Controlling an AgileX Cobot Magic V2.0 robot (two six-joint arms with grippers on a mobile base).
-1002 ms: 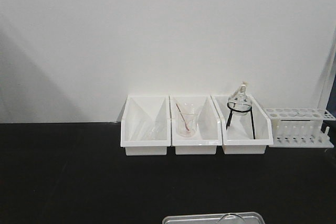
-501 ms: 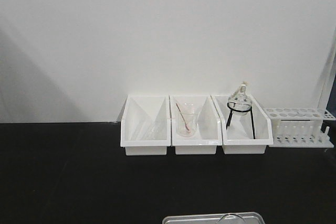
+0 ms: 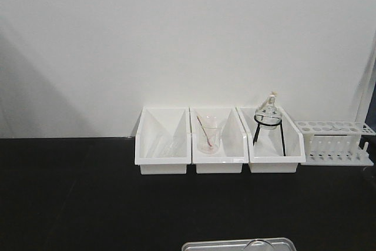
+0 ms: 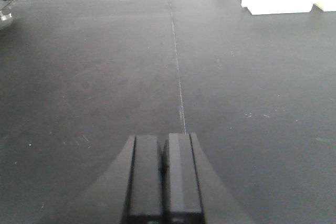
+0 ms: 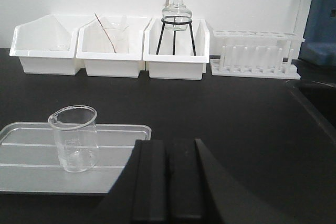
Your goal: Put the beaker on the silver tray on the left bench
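Observation:
The clear beaker [image 5: 74,138] stands upright on the silver tray [image 5: 31,174], which lies on the black left bench [image 5: 220,108] before a white wall. My right gripper [image 5: 168,142] is shut and empty, to the right of the beaker and apart from it, short of the tray's near side. In the front view only the tray's far rim [image 3: 235,244] and the beaker's rim [image 3: 257,243] show at the bottom edge. My left gripper [image 4: 164,137] is shut and empty above bare black worktop [image 4: 105,66].
Three white bins [image 3: 218,142] line the wall: the middle one holds a glass vessel with a red-tipped rod [image 3: 208,136], the right one a round flask on a black stand [image 3: 268,116]. A white test-tube rack [image 3: 333,142] stands right of them.

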